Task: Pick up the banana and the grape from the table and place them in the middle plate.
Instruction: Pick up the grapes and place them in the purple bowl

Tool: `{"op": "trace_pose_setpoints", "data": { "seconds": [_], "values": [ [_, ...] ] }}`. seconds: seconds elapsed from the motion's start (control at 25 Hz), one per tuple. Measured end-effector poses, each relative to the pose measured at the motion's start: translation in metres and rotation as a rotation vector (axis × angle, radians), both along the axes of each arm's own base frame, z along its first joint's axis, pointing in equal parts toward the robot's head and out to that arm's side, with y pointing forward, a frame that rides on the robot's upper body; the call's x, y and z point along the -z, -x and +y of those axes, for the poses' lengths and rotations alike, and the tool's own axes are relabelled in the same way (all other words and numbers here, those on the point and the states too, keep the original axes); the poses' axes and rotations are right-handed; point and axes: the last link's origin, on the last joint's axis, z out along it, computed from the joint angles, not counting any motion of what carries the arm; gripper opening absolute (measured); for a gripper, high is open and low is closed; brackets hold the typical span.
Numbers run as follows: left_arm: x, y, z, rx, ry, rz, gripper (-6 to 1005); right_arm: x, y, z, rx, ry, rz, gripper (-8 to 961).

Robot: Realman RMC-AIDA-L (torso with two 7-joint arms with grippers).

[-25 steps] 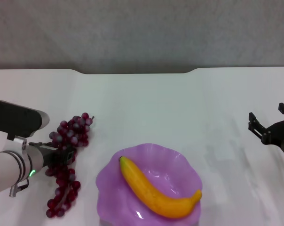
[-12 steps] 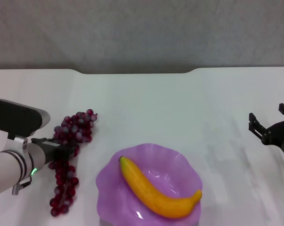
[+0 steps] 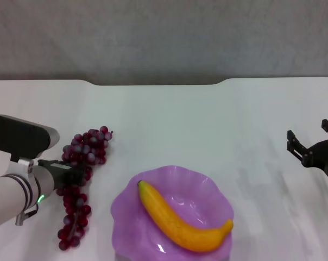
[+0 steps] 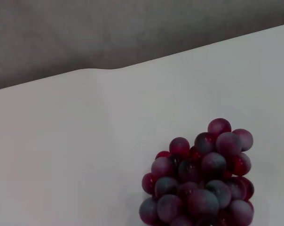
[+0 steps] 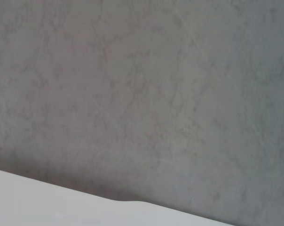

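Observation:
The banana (image 3: 180, 220) lies in the middle plate (image 3: 213, 187), the purple scalloped dish at the front centre of the table (image 3: 169, 119). The grape (image 3: 88, 148) is a long dark red bunch left of the plate, running from its top cluster down to the front edge. My left gripper (image 3: 73, 174) sits in the middle of the bunch and is closing on it. The bunch's top cluster also shows in the left wrist view (image 4: 201, 181). My right gripper (image 3: 311, 140) is open and empty at the far right, well away from the plate.
The table's far edge has a curved notch (image 3: 156, 83) with a grey wall behind it. White tabletop stretches between the plate and the right gripper.
The left gripper has shifted a little to the right and the grape bunch has moved with it, its top cluster swinging right. The banana, plate and right arm have not moved.

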Motion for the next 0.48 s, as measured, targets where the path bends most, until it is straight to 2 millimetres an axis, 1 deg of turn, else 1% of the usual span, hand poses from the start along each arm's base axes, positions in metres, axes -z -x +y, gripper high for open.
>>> {"op": "trace_pose_setpoints", "data": {
  "seconds": [0.28,0.48],
  "values": [
    [-0.0002,0.0001,-0.0005,0.004,-0.006,-0.004,272,-0.0001,-0.0001,-0.0002,0.0,-0.001,0.0,880],
    [-0.0016,-0.0002,-0.0021,0.019,-0.023,-0.016,250,0.0011,0.0005,-0.0004,-0.003,0.006,-0.002,880]
  ]
}}
